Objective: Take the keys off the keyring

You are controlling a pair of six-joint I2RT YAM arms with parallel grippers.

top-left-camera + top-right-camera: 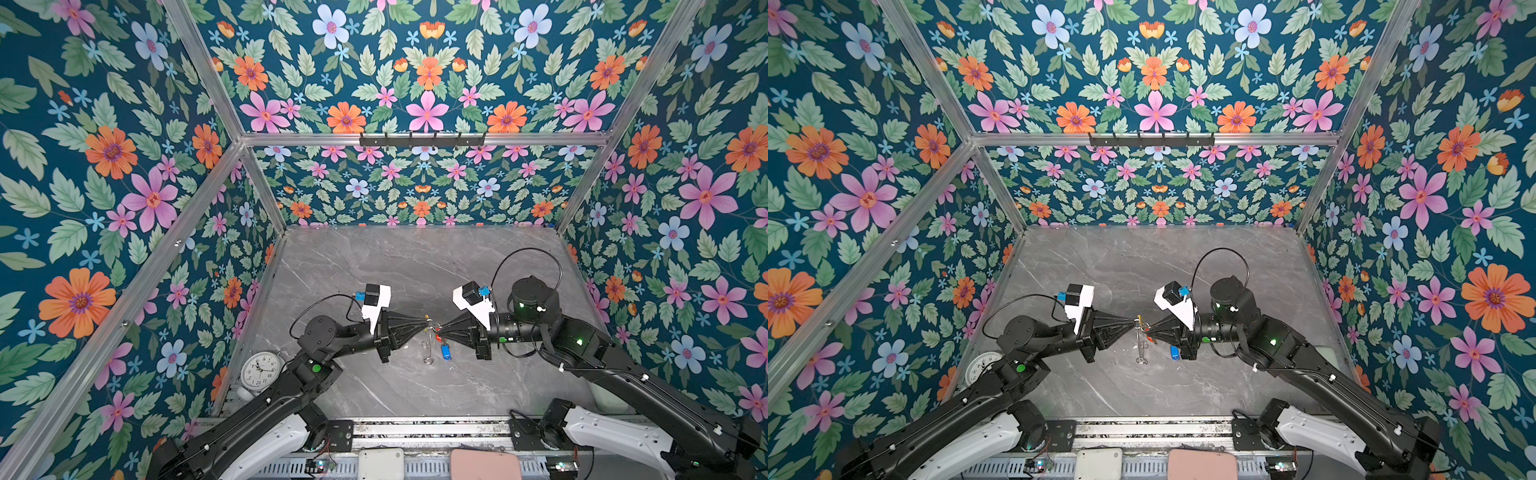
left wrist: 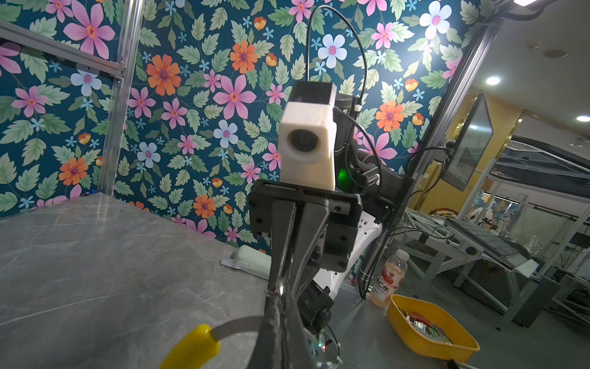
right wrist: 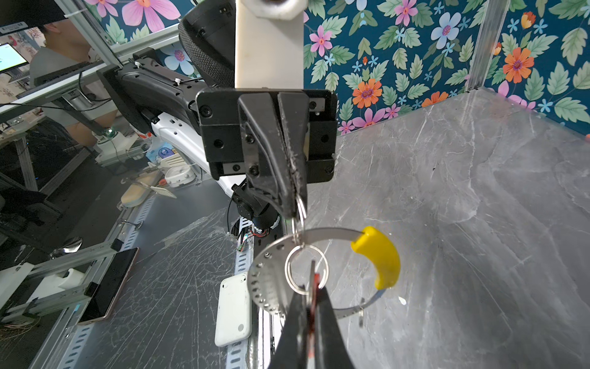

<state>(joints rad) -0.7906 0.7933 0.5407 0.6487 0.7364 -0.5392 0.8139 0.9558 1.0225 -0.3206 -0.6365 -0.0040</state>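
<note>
Near edge first: a slotted metal rail (image 1: 428, 428) runs along the front of the table (image 1: 415, 266) with both arm bases mounted on it. A white alarm clock (image 1: 261, 369) is tucked into the near-left corner, right beside the left arm. It's pretty crowded down there, with the arms angling in from both corners.

Mid-table, the grippers meet almost tip to tip, up in the air. The left gripper (image 1: 423, 322) is clamped fully shut on the keyring (image 3: 260, 281), gripping it by a little wire loop at the top of the hoop. The hoop hangs clear of the table, edge-on in both top views, with its yellow sleeve (image 3: 380, 255) on the far side. The right gripper (image 1: 439, 331) is squeezed tight on the red-tagged key (image 3: 313, 281), which sits on a small split ring (image 3: 288, 270) threaded onto the hoop. The blue-tagged key (image 1: 446, 352) is apart from the hoop. It looks to be lying on the table just under the right gripper, though that's hard to judge from above.

Behind the grippers, the grey marble-look top runs open all the way to the back. Its side and back edges butt straight against the floral walls (image 1: 415, 187), with aluminium posts (image 1: 262, 187) rising from the far corners. A black hook rail (image 1: 422, 140) is fixed to the crossbar up on the back wall.
</note>
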